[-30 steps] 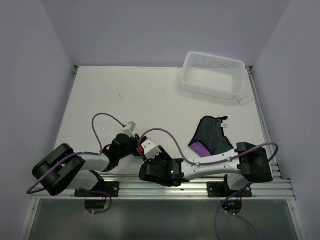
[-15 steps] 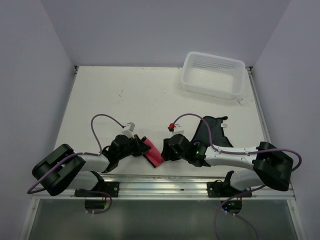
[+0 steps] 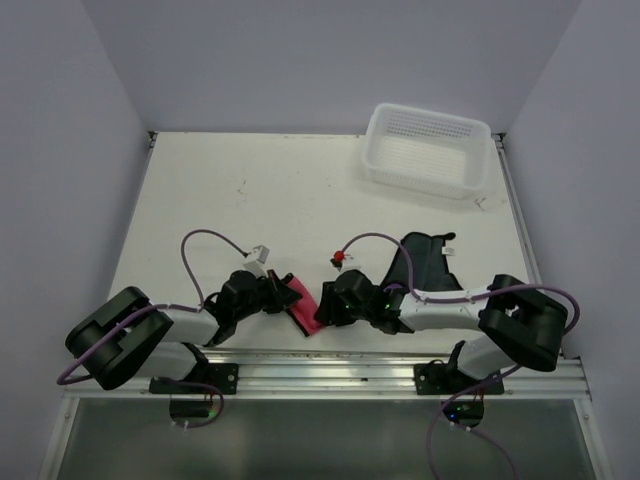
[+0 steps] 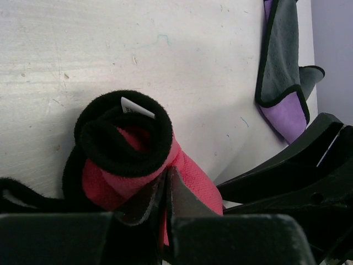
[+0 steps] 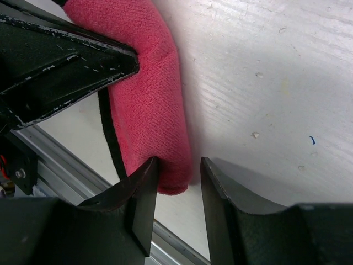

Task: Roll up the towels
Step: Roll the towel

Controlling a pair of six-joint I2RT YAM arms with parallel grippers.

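Note:
The pink-red towel (image 3: 303, 310) lies as a short thick roll with a black edge (image 4: 124, 132) near the table's front. My left gripper (image 4: 167, 176) is shut on a fold of it from the left. My right gripper (image 5: 176, 179) is open and straddles the roll's near end (image 5: 146, 94). Its left finger (image 5: 140, 193) touches the cloth, while its right finger (image 5: 220, 199) stands off it. In the top view the two grippers, left (image 3: 283, 293) and right (image 3: 322, 308), meet at the roll. The purple towel (image 4: 284, 72), grey and black-edged, lies flat further right, partly under the right arm (image 3: 430, 262).
A white perforated basket (image 3: 428, 150) stands at the back right. The aluminium rail (image 3: 330, 372) runs along the near edge just in front of the pink roll. Purple cables (image 3: 200, 245) loop above both wrists.
My right arm swung back from across the left side, then slid its gripper left onto the end of the pink roll, jaws narrowing. The left gripper kept its hold.

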